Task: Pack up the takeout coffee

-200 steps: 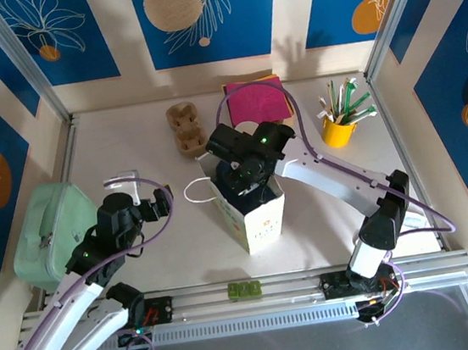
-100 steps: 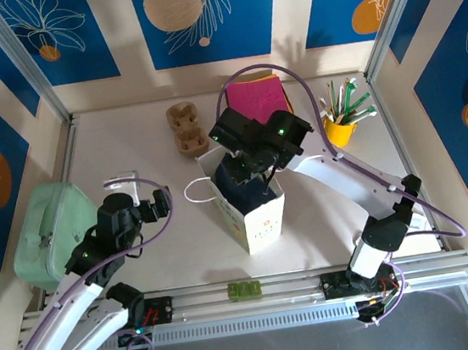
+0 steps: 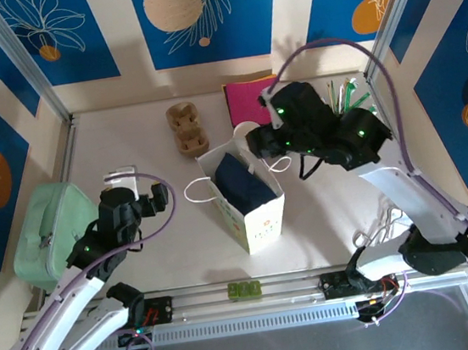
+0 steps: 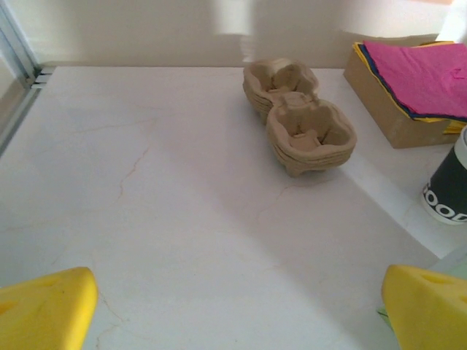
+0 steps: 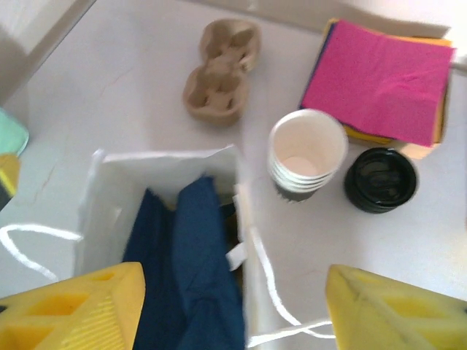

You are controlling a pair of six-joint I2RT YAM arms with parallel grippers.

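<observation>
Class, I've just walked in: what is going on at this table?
A white paper bag stands open on the pale table with something dark blue inside. The right pincer hovers by its open top, jaws apart, holding nothing. The left pincer hangs open above the table, facing a brown moulded-pulp cup carrier. A stack of white paper cups, black plastic lids and pink paper napkins sit beyond the bag. Whether a lidded cup is inside cannot be told.
</observation>
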